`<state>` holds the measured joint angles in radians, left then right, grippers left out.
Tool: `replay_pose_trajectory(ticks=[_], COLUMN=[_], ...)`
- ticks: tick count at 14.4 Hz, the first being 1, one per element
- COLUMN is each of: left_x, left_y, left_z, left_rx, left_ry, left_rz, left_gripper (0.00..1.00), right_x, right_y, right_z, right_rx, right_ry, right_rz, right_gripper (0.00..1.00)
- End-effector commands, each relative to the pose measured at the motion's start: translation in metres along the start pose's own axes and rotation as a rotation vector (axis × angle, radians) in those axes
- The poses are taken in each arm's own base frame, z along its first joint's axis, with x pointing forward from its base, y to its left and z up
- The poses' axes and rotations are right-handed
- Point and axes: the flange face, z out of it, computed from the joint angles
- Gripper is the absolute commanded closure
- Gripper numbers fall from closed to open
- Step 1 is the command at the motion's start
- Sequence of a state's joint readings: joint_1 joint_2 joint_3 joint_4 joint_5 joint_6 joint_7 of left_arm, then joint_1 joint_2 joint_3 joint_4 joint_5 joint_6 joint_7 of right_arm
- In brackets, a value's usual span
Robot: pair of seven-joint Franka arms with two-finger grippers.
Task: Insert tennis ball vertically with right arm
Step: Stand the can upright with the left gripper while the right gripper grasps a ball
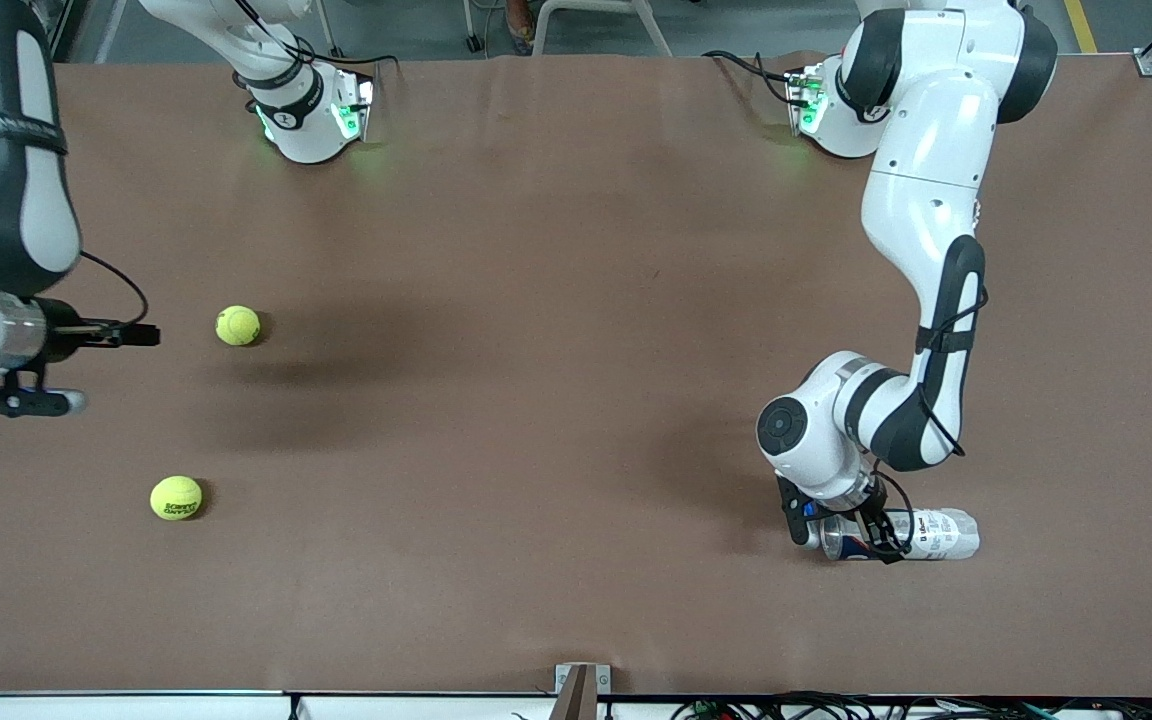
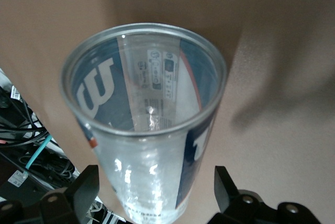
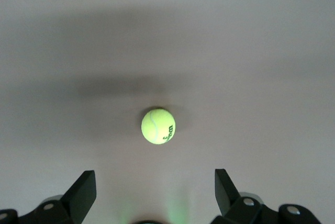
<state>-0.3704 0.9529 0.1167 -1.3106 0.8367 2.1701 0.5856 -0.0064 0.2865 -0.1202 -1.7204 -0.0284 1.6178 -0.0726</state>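
Lying on the table, tennis ball below open right end effector.

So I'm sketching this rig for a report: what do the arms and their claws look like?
Both arms have glossy white rounded shells with black joint bands, and green lights glow at their bases. Thin black cables run along them. The left claw and right claw each have two black, wedge-shaped fingers.

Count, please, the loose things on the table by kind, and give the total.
Tennis balls: 2, one farther from the front camera, one nearer to it.
Clear ball tubes: 1, lying on the table between the fingers of the left gripper.
Total: 3
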Motion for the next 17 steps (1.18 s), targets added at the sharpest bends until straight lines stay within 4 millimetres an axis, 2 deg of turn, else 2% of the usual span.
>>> replay_pose_trajectory(ticks=[1, 3, 5, 7, 12, 15, 17], left_x=[-0.002, -0.002, -0.008, -0.007, -0.005, -0.012, -0.013], left_y=[-0.007, -0.007, -0.007, -0.005, -0.003, -0.005, -0.009], left_z=[0.010, 0.011, 0.021, 0.027, 0.035, 0.043, 0.037], left_rx=[0.037, 0.036, 0.022, 0.020, 0.023, 0.014, 0.019], left_ry=[0.007, 0.007, 0.001, 0.007, 0.033, 0.045, 0.051], left_rz=[-0.007, -0.010, -0.016, -0.013, -0.018, -0.038, -0.036], left_gripper=[0.06, 0.09, 0.12, 0.17, 0.21, 0.29, 0.31], right_x=[-0.008, -0.010, -0.013, -0.013, -0.002, 0.001, 0.002], right_y=[0.002, -0.001, -0.004, -0.005, -0.002, -0.003, -0.003], right_z=[0.059, 0.096, 0.129, 0.155, 0.193, 0.204, 0.210], right_rx=[0.024, 0.030, 0.028, 0.026, 0.024, 0.025, 0.024], right_ry=[-0.064, -0.077, -0.071, -0.065, -0.100, -0.119, -0.125], right_rz=[0.006, 0.004, 0.000, 0.000, -0.008, -0.010, -0.008], right_gripper=[0.00, 0.00, 0.00, 0.00, 0.00, 0.00, 0.00])
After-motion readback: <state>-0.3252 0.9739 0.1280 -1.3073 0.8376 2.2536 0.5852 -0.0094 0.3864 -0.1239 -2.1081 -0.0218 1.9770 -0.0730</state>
